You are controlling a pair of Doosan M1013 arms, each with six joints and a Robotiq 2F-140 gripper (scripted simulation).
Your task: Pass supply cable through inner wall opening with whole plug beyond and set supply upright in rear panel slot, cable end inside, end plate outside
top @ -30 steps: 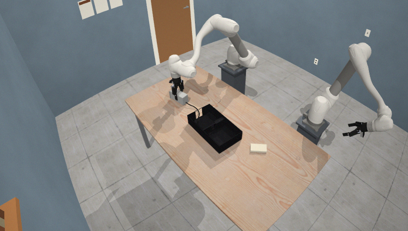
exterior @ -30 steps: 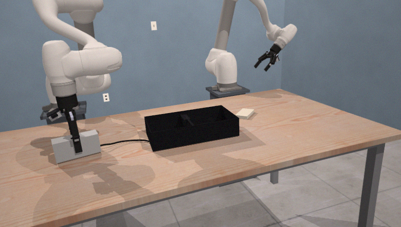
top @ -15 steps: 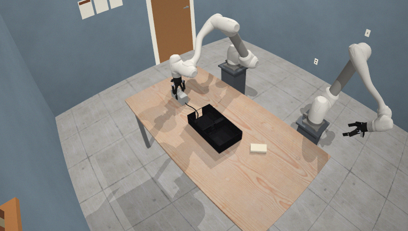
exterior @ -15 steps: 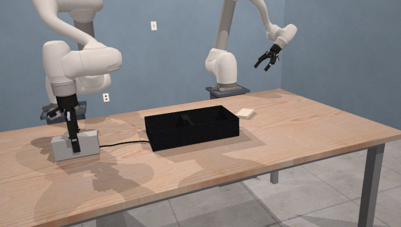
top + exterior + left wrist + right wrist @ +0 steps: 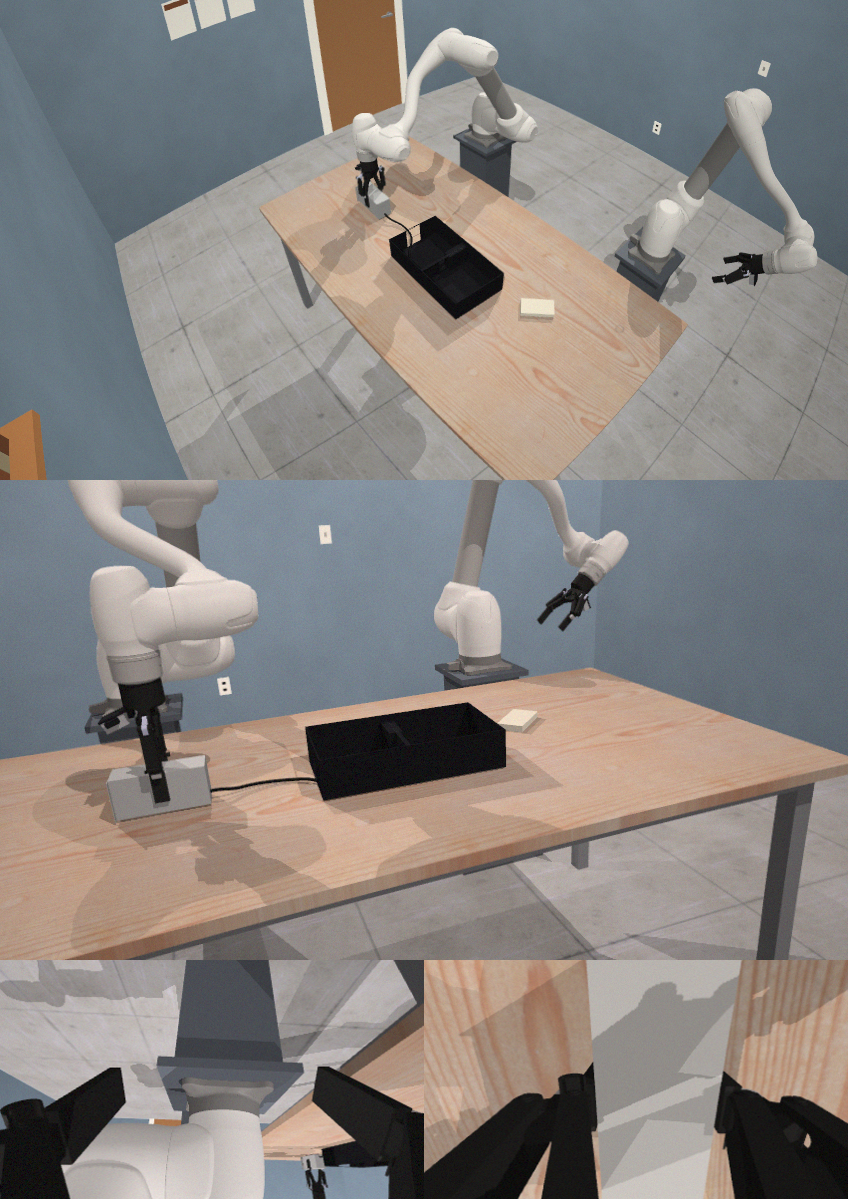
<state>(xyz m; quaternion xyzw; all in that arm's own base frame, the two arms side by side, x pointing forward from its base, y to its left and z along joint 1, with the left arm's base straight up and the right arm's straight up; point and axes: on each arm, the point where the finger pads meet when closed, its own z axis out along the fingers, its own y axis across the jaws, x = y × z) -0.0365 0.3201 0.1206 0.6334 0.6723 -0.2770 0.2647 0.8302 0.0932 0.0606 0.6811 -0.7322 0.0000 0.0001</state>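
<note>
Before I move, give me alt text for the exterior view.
The right pincer grips a grey power supply, its black cable running to a black, open-topped computer case on a wooden table. A pale block lies near the case's far end; the left pincer hangs open in the air.

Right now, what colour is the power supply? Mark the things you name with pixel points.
The supply (image 5: 380,204) (image 5: 187,783) (image 5: 658,1060) is plain light grey, seen best in the exterior view.
</note>
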